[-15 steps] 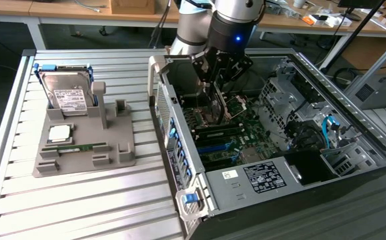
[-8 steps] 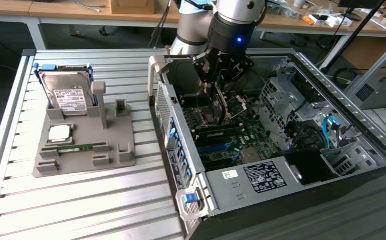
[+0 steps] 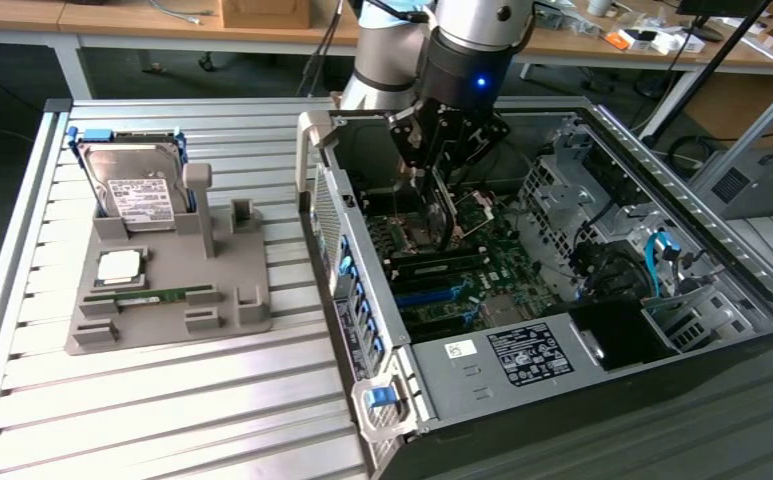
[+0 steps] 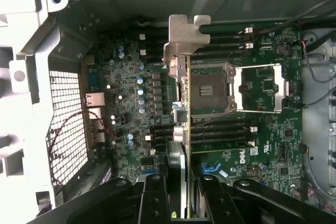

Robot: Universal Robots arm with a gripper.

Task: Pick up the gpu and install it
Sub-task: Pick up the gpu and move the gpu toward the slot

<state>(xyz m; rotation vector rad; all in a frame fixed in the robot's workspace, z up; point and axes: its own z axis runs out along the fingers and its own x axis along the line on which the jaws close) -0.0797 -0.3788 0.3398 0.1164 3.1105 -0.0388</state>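
One gripper (image 3: pixel 437 160), upper centre in the exterior view, pinches the graphics card (image 3: pixel 448 215) over the motherboard (image 3: pixel 513 255); any tilt might jam it.

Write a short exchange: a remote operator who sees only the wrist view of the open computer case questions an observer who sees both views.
Operator: My gripper holds the gpu edge-on above the motherboard. What's outside the case?
Observer: A grey fixture sits on the slatted table, to the exterior view's left of the case.
Operator: What's in the fixture?
Observer: A hard drive stands upright at its far end.
Operator: Anything else?
Observer: A memory stick lies flat in a slot, with a processor chip between it and the hard drive.
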